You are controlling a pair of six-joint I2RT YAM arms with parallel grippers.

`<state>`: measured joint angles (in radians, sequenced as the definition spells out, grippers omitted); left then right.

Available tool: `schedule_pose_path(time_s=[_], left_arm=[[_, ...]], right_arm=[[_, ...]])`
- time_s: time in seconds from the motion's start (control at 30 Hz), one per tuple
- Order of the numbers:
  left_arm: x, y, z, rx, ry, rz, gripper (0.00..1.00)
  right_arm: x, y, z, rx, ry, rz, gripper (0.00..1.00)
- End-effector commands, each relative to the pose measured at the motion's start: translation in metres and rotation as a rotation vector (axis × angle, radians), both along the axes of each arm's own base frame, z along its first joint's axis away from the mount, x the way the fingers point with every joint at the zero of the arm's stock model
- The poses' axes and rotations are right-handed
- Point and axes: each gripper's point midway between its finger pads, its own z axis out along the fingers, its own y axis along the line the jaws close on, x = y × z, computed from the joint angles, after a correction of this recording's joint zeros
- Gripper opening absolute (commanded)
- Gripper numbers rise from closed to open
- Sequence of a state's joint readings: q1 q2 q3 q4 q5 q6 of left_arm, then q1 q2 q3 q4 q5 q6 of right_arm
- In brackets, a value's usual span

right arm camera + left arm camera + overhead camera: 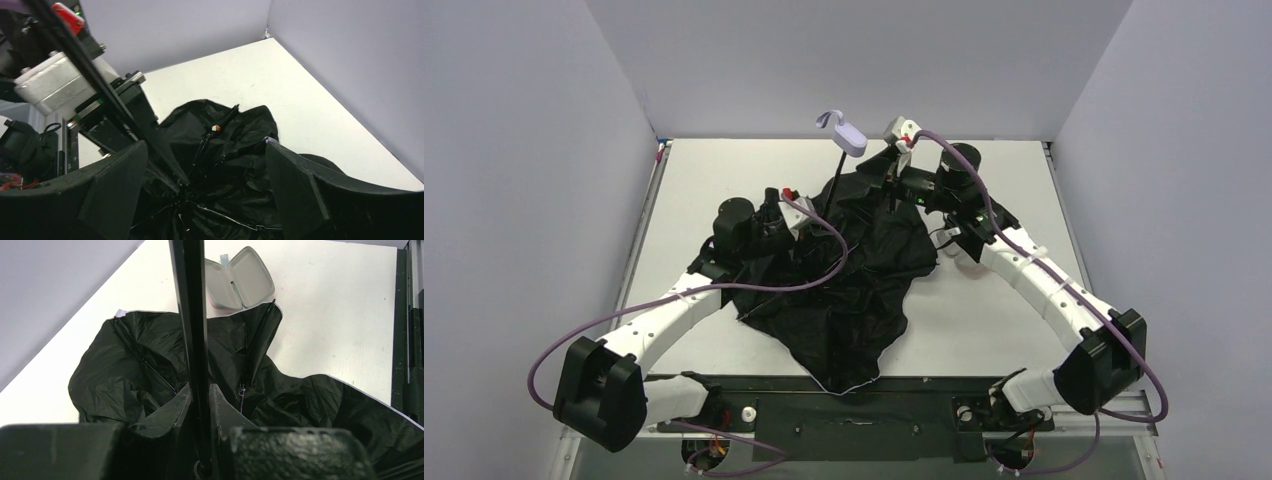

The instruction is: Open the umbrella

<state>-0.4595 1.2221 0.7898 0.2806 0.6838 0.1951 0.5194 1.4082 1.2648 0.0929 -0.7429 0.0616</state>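
The umbrella lies upside down, its black canopy underside (854, 290) crumpled and spread over the table's middle. Its thin black shaft (836, 185) rises to the lavender handle (851, 138) with a strap. My left gripper (809, 222) is shut on the shaft (192, 315), which stands between its fingers (200, 387) above the canopy (125, 370). My right gripper (892, 185) is open wide (205, 144) and empty, hovering over the canopy's ribs and hub (240, 165). The shaft (100, 85) runs past its left finger.
A pale two-lobed object (240, 277) lies on the white table beyond the canopy's edge. Grey walls enclose the table on three sides. A black rail (854, 400) runs along the near edge by the arm bases.
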Motion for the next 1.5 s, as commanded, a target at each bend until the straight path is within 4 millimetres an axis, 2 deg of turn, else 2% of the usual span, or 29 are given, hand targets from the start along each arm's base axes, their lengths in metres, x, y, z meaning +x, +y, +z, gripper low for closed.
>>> schedule_pose_path(time_s=[0.0, 0.1, 0.2, 0.23, 0.27, 0.3, 0.33, 0.37, 0.53, 0.67, 0.87, 0.97, 1.1, 1.2, 1.37, 1.47], left_arm=[[-0.002, -0.002, 0.021, -0.013, -0.110, -0.036, 0.05], [-0.004, -0.003, 0.023, 0.001, -0.145, -0.052, 0.03], [-0.008, -0.005, 0.027, 0.073, -0.276, -0.079, 0.00], [-0.009, -0.003, 0.021, 0.116, -0.282, -0.077, 0.00], [-0.011, -0.005, 0.027, 0.159, -0.379, -0.097, 0.00], [-0.014, -0.006, 0.022, 0.204, -0.399, -0.101, 0.00], [-0.012, -0.005, 0.027, 0.252, -0.495, -0.104, 0.00], [-0.013, -0.006, 0.023, 0.300, -0.519, -0.097, 0.00], [-0.004, 0.000, 0.031, 0.529, -0.816, -0.075, 0.00], [0.003, 0.003, 0.033, 0.673, -0.985, -0.042, 0.00], [0.018, 0.008, 0.032, 0.781, -1.077, 0.011, 0.00], [0.024, 0.008, 0.029, 0.817, -1.107, 0.031, 0.00], [0.034, 0.010, 0.030, 0.857, -1.135, 0.079, 0.00], [0.037, 0.011, 0.033, 0.863, -1.162, 0.100, 0.00], [0.037, 0.011, 0.028, 0.885, -1.195, 0.093, 0.00], [0.039, 0.010, 0.026, 0.892, -1.204, 0.095, 0.00]], right_arm=[[-0.022, -0.011, 0.035, 0.000, -0.120, 0.040, 0.83], [-0.012, -0.037, 0.019, -0.053, -0.054, -0.021, 0.83], [0.006, -0.058, 0.012, -0.080, 0.027, -0.087, 0.83], [0.014, -0.068, 0.010, -0.096, 0.075, -0.112, 0.83], [0.012, -0.072, 0.000, -0.124, 0.142, -0.119, 0.83], [0.019, -0.077, 0.005, -0.133, 0.155, -0.140, 0.82], [0.014, -0.080, -0.005, -0.163, 0.216, -0.143, 0.81], [0.015, -0.080, -0.003, -0.175, 0.229, -0.142, 0.80], [-0.011, -0.080, -0.026, -0.225, 0.436, -0.098, 0.79], [-0.032, -0.074, -0.034, -0.270, 0.547, -0.049, 0.79], [-0.068, -0.052, -0.026, -0.328, 0.580, 0.039, 0.81], [-0.082, -0.045, -0.029, -0.356, 0.598, 0.066, 0.82], [-0.110, -0.044, -0.046, -0.421, 0.670, 0.122, 0.83], [-0.121, -0.050, -0.064, -0.483, 0.699, 0.130, 0.82], [-0.145, -0.063, -0.095, -0.612, 0.734, 0.175, 0.76], [-0.157, -0.067, -0.105, -0.663, 0.756, 0.210, 0.73]])
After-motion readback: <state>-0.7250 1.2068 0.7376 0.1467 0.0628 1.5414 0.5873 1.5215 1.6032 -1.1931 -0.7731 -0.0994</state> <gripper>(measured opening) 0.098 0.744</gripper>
